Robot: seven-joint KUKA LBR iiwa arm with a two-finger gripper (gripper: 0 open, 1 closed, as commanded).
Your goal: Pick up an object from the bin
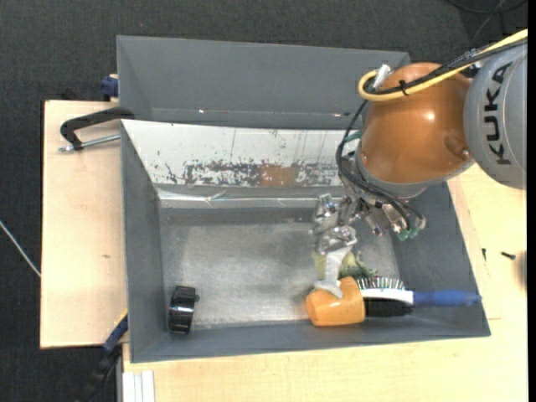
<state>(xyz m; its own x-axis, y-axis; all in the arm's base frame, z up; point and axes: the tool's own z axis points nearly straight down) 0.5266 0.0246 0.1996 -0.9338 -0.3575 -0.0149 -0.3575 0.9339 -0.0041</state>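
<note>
Hand [335, 239] hangs above an orange lump [332, 309] — brush [390, 305] beside it.

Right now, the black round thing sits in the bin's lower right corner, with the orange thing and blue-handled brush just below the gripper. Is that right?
No. The camera view shows the black round thing in the lower left corner of the bin, not the lower right. The orange thing and blue-handled brush do lie just below the gripper.
</note>
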